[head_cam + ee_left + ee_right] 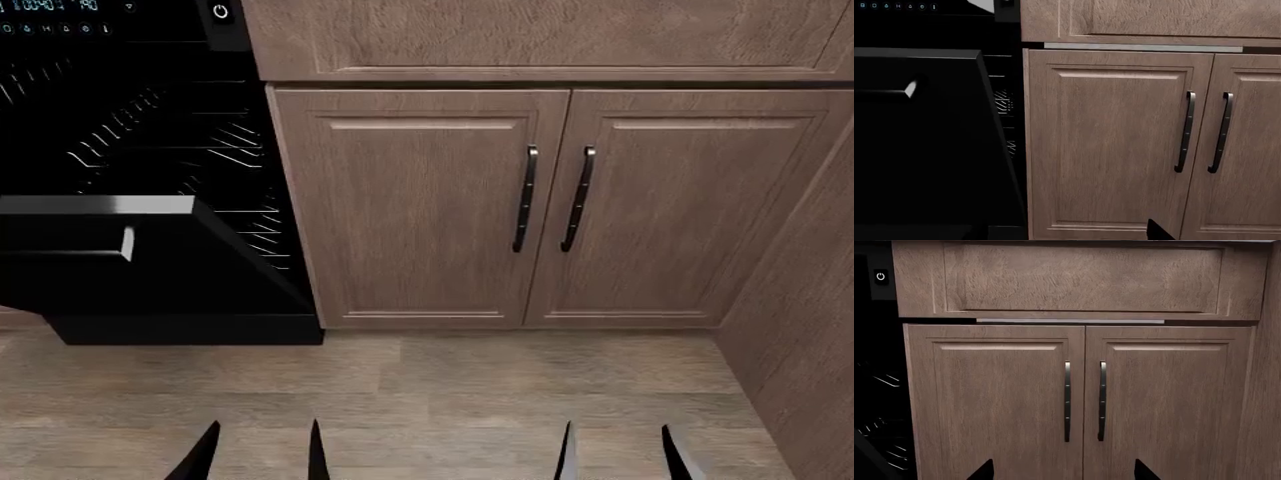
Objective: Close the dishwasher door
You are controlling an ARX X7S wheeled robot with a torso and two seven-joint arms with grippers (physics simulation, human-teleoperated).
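Observation:
The dishwasher door [147, 275] is a glossy black panel at the left, tilted partly open, with a silver-grey top edge and a bar handle [94, 245]. Wire racks [160, 140] show in the opening above it. In the left wrist view the dishwasher door [921, 145] fills the dark side of the picture. My left gripper [256, 455] hangs open over the floor, in front of and to the right of the door, not touching it. My right gripper [621, 455] is open too, facing the cabinet doors, and in the right wrist view the right gripper [1062, 472] holds nothing.
Two brown wooden cabinet doors [414, 210] with slim black handles [526, 198] stand right of the dishwasher, under a drawer front [534, 35]. A wooden side panel [801, 300] closes off the right. The floor [441, 390] is wood planks.

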